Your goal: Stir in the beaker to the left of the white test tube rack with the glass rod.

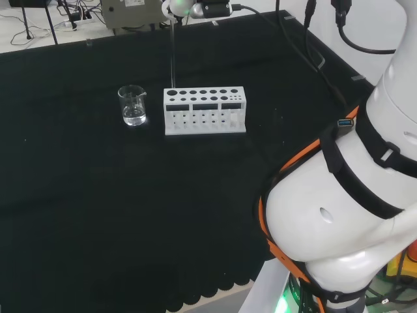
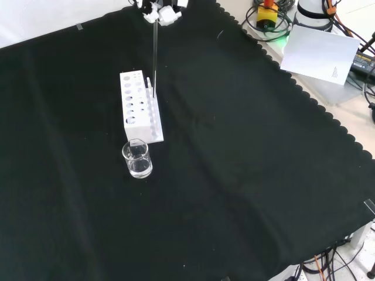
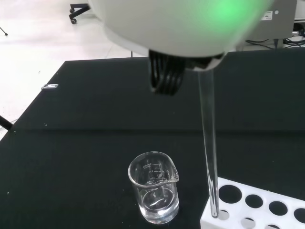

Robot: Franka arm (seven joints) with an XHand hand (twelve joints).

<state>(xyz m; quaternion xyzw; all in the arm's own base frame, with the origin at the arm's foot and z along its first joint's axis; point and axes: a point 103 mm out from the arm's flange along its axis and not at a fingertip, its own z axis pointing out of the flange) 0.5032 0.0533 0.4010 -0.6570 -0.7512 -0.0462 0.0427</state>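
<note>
Black cloth [image 1: 78, 215] covered the bench, and the hand [image 2: 158, 12], high above the rack [image 1: 204, 109], pinched the top of the rod [image 2: 154, 55], whose tip hung at a corner hole. To stir cleanly, I judged the rod should rise clear, stay upright, then descend centrally. Below and just beside the rack, the beaker [image 1: 133, 105] held a little clear liquid.

A lab: beaker [image 1: 133, 105] and test tube rack [image 1: 204, 110] on a black-clothed bench [image 1: 78, 215].

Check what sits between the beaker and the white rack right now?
Nothing: only bare black cloth separates the beaker from the rack, clearest in the head view.
</note>
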